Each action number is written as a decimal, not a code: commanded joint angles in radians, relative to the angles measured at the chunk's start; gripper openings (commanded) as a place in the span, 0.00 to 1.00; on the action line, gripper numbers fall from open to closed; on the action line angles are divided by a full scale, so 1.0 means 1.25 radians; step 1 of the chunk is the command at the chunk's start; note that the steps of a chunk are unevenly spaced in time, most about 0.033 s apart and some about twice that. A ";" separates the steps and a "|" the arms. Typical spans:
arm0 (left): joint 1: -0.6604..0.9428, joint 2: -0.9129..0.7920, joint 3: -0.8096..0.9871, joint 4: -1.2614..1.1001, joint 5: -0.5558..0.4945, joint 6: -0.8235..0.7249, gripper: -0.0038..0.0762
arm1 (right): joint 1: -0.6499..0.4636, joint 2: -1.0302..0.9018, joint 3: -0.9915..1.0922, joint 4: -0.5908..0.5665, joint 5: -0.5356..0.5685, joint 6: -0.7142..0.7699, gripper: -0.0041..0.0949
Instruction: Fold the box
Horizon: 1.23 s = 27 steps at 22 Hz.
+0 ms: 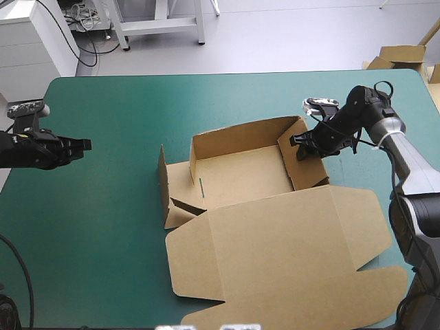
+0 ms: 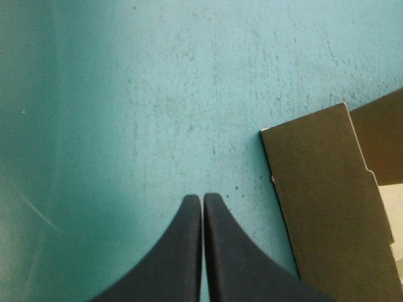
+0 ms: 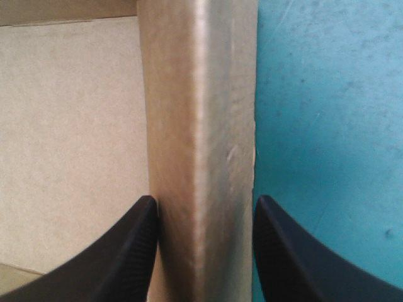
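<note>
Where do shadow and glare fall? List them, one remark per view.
High view: even light, only soft shade inside the raised walls of the box. Left wrist view: the teal-green cover darkens beside the shut left gripper, on the side away from the box. Right wrist view: a pale sheen runs along the box wall between the right gripper's open fingers.

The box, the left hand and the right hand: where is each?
box (image 1: pixel 240 175): high view, on the teal-green cover.
left hand (image 2: pixel 201 196): left wrist view, where its shut fingertips meet.
right hand (image 3: pixel 204 200): right wrist view, midway between its fingertips, astride the box's wall.
</note>
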 commanded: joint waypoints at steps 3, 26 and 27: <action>0.001 -0.022 -0.022 -0.054 -0.014 0.001 0.04 | 0.002 -0.023 -0.019 0.017 -0.020 -0.013 0.33; 0.001 -0.018 -0.022 -0.284 0.020 0.036 0.80 | -0.104 -0.259 -0.097 0.230 0.025 0.000 0.02; 0.001 -0.018 -0.022 -0.284 0.039 0.049 0.78 | -0.103 -0.260 -0.097 0.256 0.025 -0.004 0.02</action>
